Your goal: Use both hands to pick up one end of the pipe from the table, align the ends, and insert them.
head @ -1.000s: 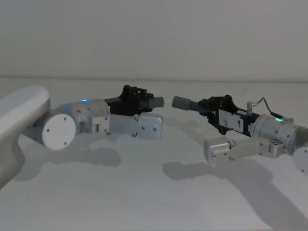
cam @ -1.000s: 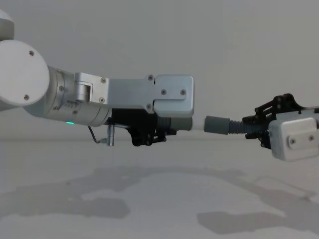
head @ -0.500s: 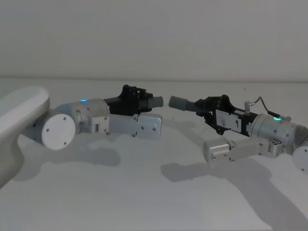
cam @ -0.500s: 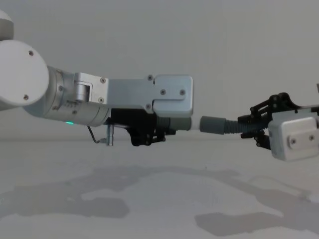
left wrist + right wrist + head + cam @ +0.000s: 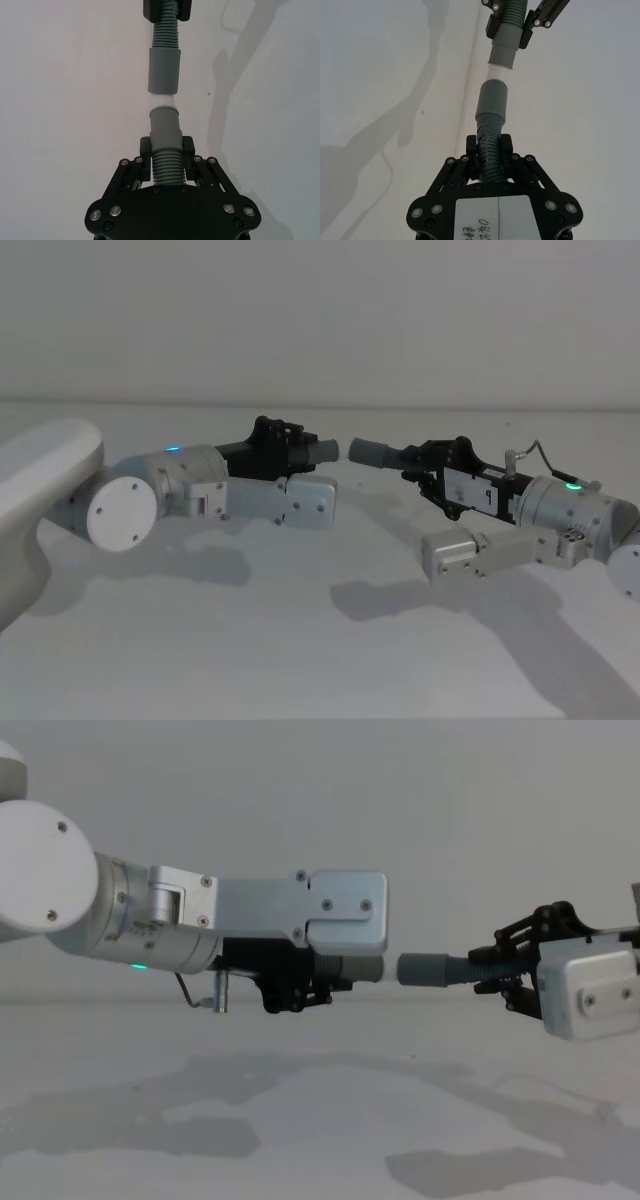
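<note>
Jaws-held pipe (image 5: 425, 969) ends level, facing.

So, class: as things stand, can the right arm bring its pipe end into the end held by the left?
Probably yes. The right gripper holds its cuff just short of the left gripper's cuff, roughly in line, with nothing between.

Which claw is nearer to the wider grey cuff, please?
The right claw. It is shut on the ribbed hose just behind the wider cuff. The left claw holds the other piece, whose narrower cuff faces the wider one across a small gap.
</note>
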